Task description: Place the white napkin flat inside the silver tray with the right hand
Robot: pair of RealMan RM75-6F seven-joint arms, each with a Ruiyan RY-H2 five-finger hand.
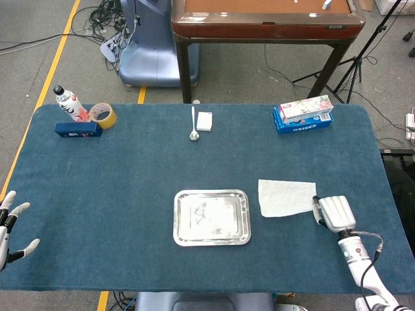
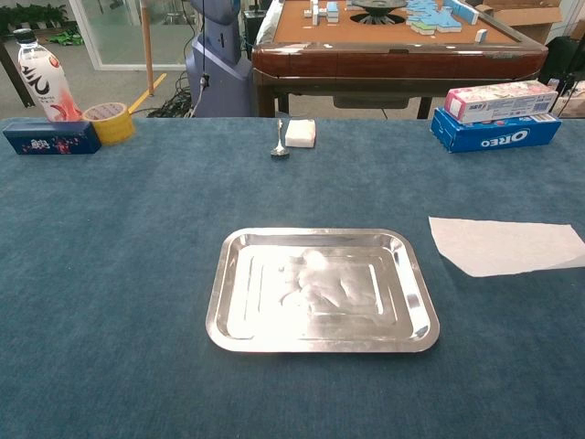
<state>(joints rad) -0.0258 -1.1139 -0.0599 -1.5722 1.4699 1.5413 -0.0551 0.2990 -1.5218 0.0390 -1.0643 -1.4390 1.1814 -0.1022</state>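
Observation:
The white napkin (image 1: pixel 285 197) lies on the blue tablecloth right of the silver tray (image 1: pixel 212 192), a small gap between them. Its near right corner is raised and its near edge slants. My right hand (image 1: pixel 334 212) sits at that corner near the table's right front and pinches it between thumb and finger. In the chest view the napkin (image 2: pixel 507 247) reaches the right border, the tray (image 2: pixel 219 302) lies empty in the middle, and the right hand is out of frame. My left hand (image 1: pixel 10 227) hangs off the table's left front edge, fingers spread, holding nothing.
At the back left stand a bottle (image 1: pixel 70 103), a tape roll (image 1: pixel 103 115) and a blue box (image 1: pixel 78 129). A spoon (image 1: pixel 193 124) and a small white block (image 1: pixel 204 121) lie at the back middle. A blue Oreo box (image 1: pixel 303 120) carries a tissue pack at the back right.

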